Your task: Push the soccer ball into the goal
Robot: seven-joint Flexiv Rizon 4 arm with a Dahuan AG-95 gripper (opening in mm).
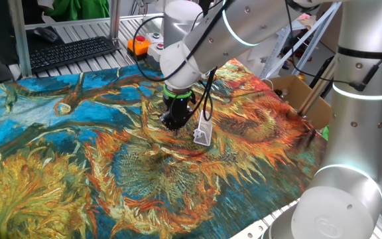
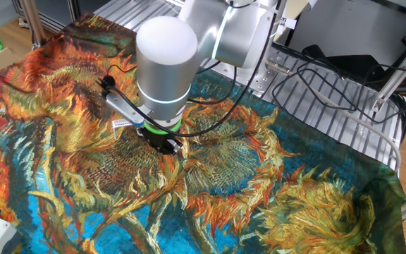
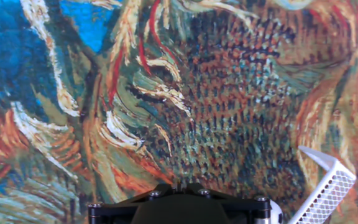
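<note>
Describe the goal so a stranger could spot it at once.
Start from the sunflower-painting cloth covering the table, then find the gripper lowered near its middle. Beside the gripper stands the goal, a small white frame with pale mesh, the only plain white thing on the colourful cloth.

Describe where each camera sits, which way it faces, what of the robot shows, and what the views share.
One fixed view: at one edge of the sunflower-painted cloth, facing across it towards a black keyboard; silver arm and black two-finger gripper show.
The other fixed view: high, opposite side, looking down; the gripper shows below the arm's wrist.
Hand view: on the hand, facing the cloth; the gripper's closed fingers show.
All share the small white mesh goal frame.
</note>
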